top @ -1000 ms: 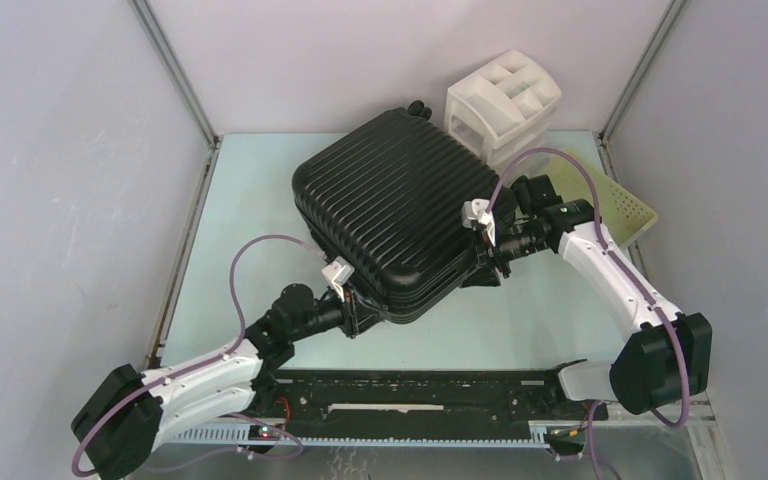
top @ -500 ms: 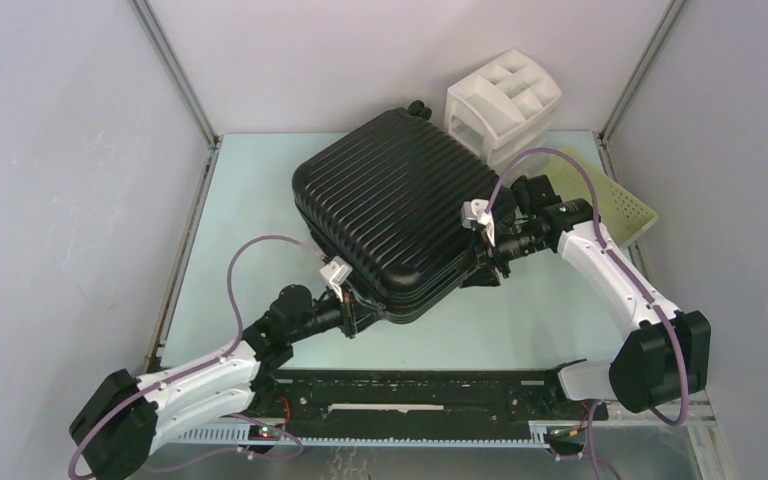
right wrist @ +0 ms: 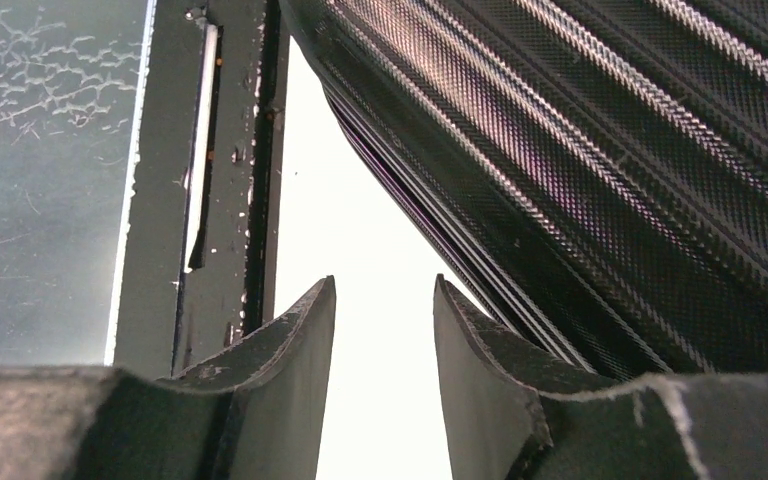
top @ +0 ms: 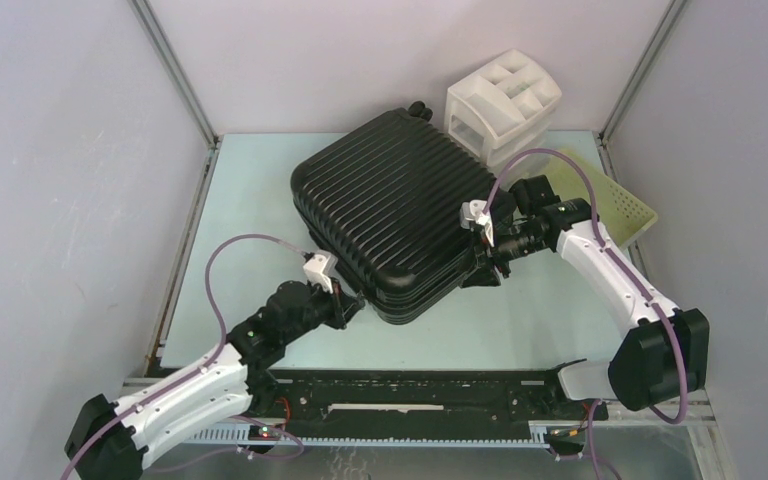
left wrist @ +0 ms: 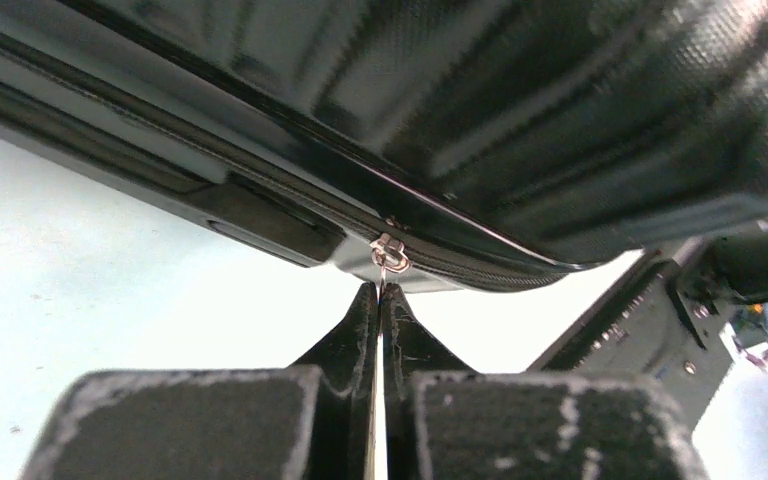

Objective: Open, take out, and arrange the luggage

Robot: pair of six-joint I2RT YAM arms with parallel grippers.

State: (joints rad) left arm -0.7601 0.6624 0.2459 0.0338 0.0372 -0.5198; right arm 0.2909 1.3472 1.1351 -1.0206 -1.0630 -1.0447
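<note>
Left end effector (left wrist: 380, 292) newly tight on zipper pull (left wrist: 390, 252) of luggage (top: 395, 210).

Suitcase shell: large black ribbed hard-shell suitcase (top: 395, 215), centre of the overhead view; hard plastic, fine woven texture, soft sheen.
Zip pull: small silver metal zip pull (left wrist: 390, 254), centre of the left wrist view; shiny.
Left fingers: left gripper (left wrist: 380, 292), lower centre; matt black, rough, whitish scuffs.
Right fingers: right gripper (right wrist: 384, 290); matt black, scuffed edges.
Table: pale green tabletop (top: 250, 190); smooth, matt.
Organizer: white plastic drawer organizer (top: 500, 100), upper right; matt.
</note>
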